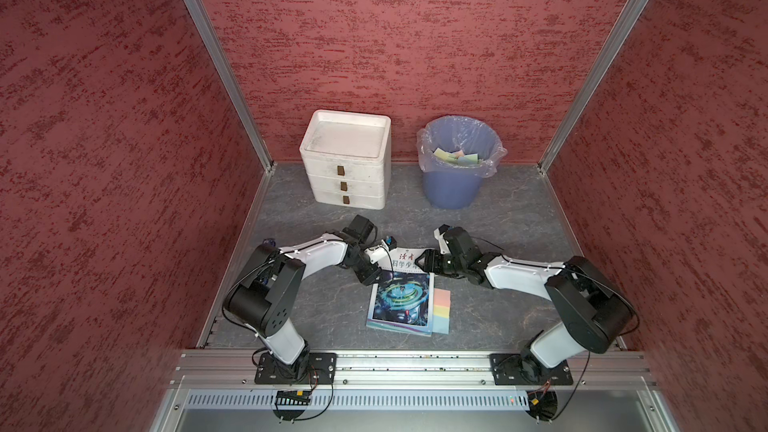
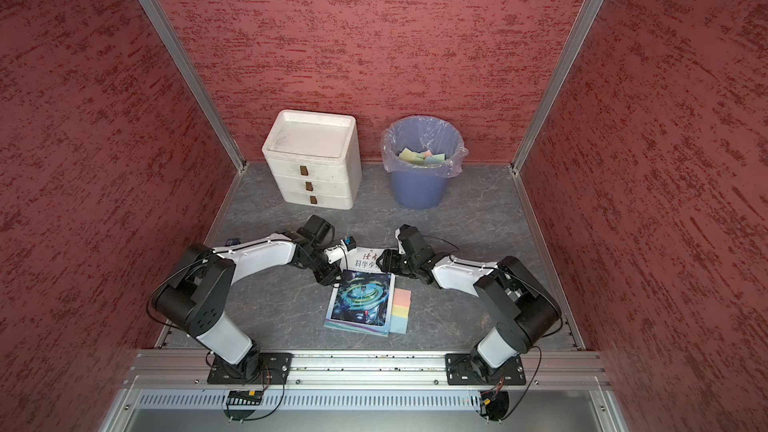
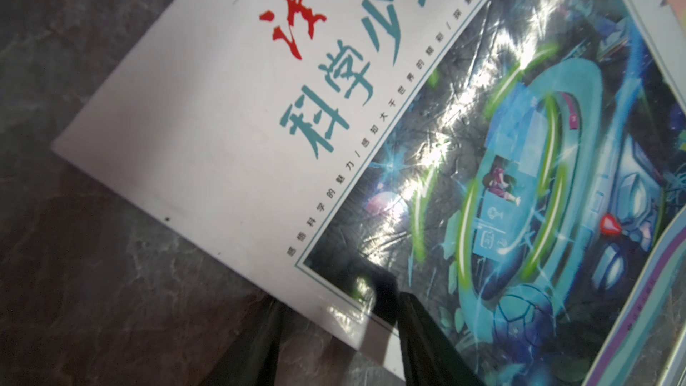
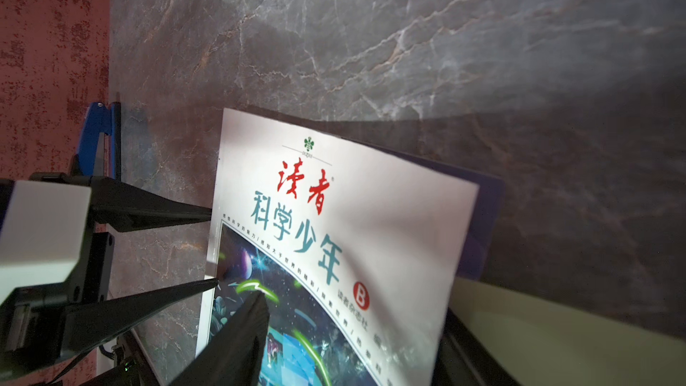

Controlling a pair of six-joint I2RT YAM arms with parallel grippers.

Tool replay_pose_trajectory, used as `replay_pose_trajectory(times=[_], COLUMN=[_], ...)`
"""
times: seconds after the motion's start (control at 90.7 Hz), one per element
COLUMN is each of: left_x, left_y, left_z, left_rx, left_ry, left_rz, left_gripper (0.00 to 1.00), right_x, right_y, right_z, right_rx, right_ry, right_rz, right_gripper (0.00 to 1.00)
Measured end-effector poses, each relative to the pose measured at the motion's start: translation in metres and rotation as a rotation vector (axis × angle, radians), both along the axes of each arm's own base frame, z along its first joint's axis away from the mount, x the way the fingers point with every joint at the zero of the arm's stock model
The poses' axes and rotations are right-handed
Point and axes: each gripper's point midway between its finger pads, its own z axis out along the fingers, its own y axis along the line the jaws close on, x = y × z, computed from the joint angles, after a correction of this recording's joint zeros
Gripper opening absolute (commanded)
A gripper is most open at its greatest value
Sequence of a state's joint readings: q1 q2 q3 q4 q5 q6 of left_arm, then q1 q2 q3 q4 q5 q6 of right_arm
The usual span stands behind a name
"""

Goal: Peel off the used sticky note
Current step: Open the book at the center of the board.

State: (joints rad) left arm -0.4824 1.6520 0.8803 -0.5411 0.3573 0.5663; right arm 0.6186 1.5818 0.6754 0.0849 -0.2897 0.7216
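Observation:
A magazine [image 1: 401, 301] with a white title band and a blue space picture lies on the grey table. A pad of sticky notes [image 1: 441, 309] in pink, yellow and blue bands sticks out along its right edge, and both top views show it [image 2: 401, 309]. I cannot tell which sticky note is the used one. My left gripper [image 3: 339, 300] is half open and straddles the magazine's left edge, one finger on the table and one on the cover. My right gripper [image 4: 354, 306] is open at the far right corner. The bowed-up cover [image 4: 371, 198] passes between its jaws.
A white three-drawer box [image 1: 345, 160] stands at the back. To its right is a blue bin [image 1: 453, 189] with a plastic liner and several coloured notes inside. Red walls close in the table on three sides. A metal rail [image 1: 415, 363] runs along the front.

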Motion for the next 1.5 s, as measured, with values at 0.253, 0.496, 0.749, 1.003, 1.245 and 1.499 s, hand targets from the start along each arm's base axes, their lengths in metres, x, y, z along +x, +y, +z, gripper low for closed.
replay_pose_trajectory(times=[0.253, 0.496, 0.749, 1.003, 1.245, 1.499], left_x=[0.000, -0.001, 0.010, 0.015, 0.011, 0.011], left_y=[0.000, 0.005, 0.030, 0.053, 0.066, 0.074], left_z=[0.000, 0.002, 0.041, 0.080, 0.102, 0.111], left_rx=[0.001, -0.017, -0.154, -0.272, -0.338, -0.380], left_ry=[-0.006, 0.007, -0.002, -0.043, -0.061, -0.062], left_rz=[-0.001, 0.007, 0.099, 0.162, 0.186, 0.213], left_gripper=[0.53, 0.53, 0.54, 0.54, 0.55, 0.56], right_x=[-0.007, -0.025, -0.040, -0.043, -0.038, -0.034], right_y=[0.006, 0.025, 0.040, 0.061, 0.086, 0.117], right_z=[0.012, 0.024, 0.030, 0.054, 0.080, 0.070], right_rx=[0.027, 0.051, 0.066, 0.101, 0.102, 0.017], right_ry=[-0.015, -0.034, -0.038, -0.063, -0.110, -0.108], right_rz=[0.027, 0.099, 0.143, 0.160, 0.172, 0.187], right_gripper=[0.65, 0.67, 0.66, 0.26, 0.27, 0.38])
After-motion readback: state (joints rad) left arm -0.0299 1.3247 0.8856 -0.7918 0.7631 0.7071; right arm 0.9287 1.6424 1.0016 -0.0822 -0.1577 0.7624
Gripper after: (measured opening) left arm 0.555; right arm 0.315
